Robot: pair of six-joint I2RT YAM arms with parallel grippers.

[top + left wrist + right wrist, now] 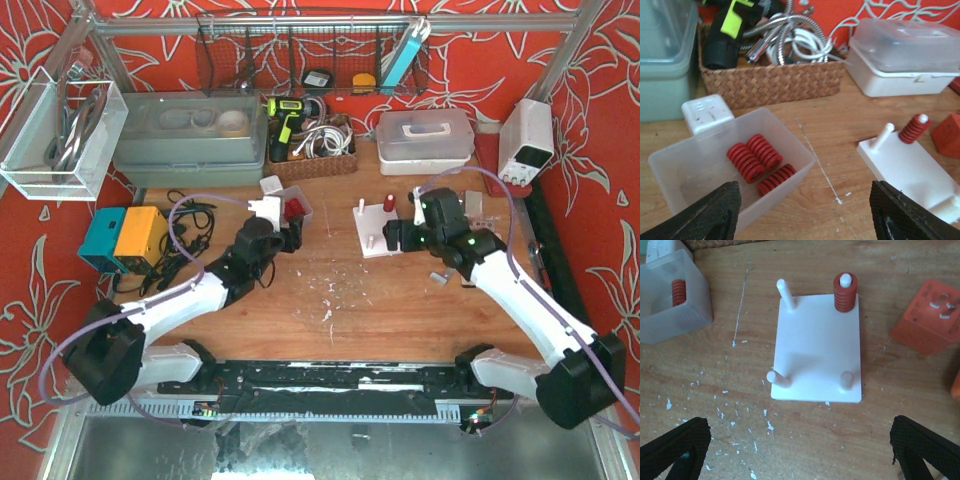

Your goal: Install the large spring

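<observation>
A clear bin (670,165) holds three red springs: two thick ones (746,162) (763,151) side by side and a thinner one (776,179) by the near wall. My left gripper (802,212) hangs open just in front of the bin, nothing between its fingers. The white peg plate (817,350) lies on the table with one red spring (845,292) seated on its far right peg; the other three pegs are bare. My right gripper (800,450) is open above the table on the plate's near side. In the top view the bin (297,208) sits left of the plate (378,235).
An orange block (927,317) lies right of the plate. A white adapter (706,114) stands behind the bin. Along the back are a wicker basket (312,140) of tools, a white lidded box (425,135) and a grey-green tub (190,135). A teal and yellow box (125,238) sits at left.
</observation>
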